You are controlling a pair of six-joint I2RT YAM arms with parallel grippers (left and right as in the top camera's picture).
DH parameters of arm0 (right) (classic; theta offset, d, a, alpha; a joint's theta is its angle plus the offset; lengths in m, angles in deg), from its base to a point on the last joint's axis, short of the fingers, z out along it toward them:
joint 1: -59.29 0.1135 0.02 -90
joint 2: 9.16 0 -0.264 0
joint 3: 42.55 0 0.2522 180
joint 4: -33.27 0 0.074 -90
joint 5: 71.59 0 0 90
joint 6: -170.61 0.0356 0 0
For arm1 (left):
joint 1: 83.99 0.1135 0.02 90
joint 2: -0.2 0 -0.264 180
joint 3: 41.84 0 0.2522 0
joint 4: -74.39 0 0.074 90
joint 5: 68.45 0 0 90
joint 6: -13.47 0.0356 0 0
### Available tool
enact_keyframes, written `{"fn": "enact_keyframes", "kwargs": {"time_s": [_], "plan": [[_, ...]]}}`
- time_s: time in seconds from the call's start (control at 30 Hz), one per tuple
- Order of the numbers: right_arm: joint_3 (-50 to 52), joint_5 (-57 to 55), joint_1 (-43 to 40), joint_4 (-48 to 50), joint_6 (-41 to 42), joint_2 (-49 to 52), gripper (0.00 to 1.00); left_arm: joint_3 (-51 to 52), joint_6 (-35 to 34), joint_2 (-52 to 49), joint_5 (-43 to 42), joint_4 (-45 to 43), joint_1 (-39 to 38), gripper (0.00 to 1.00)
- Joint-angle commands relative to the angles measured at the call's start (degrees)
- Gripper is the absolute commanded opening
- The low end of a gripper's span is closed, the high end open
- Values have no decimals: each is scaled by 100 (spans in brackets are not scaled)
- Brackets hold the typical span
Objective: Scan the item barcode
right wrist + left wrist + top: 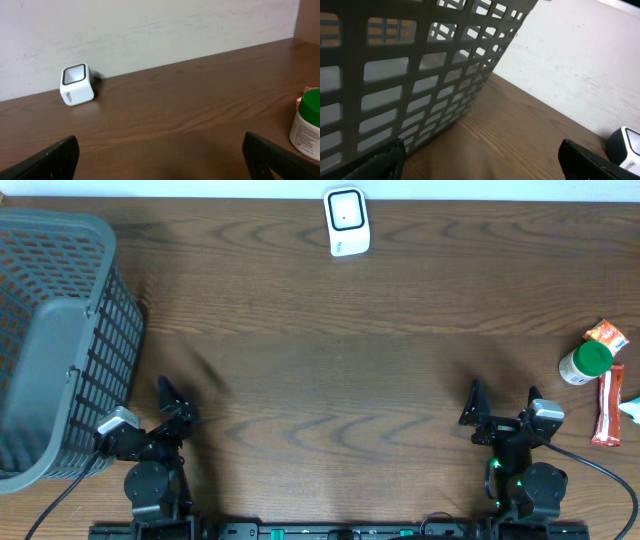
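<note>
Basket (pixel 112 345) and scanner (pixel 626 145), both partly off-frame.

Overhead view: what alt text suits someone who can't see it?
At the near edge of a wooden table, the robot's left gripper and right gripper are open and empty. A grey basket sits left, a white scanner at the far edge, a green-capped bottle and packets right.

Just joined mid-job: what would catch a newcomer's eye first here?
A big grey basket fills the table's left end, and a small white scanner stands alone at the far edge. At the right edge a green-capped bottle stands beside orange packets; the left gripper and right gripper are open and empty near the front.
</note>
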Motion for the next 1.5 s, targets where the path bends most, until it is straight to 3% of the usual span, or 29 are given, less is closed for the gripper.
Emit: {"fn": "enact_keyframes", "kwargs": {"time_s": [0.0,1.0,1.27,1.47], "plan": [[7,-13,24,-26,-44,-39,99,116,98,74,-42,208,17,98],[7,-13,24,-26,-44,-39,99,114,103,52,-48,212,17,98],[7,-13,24,-26,-44,-39,99,114,1281,55,-560,264,17,98],[7,-13,24,-26,-44,-39,99,114,1672,70,-581,273,-76,98]]}}
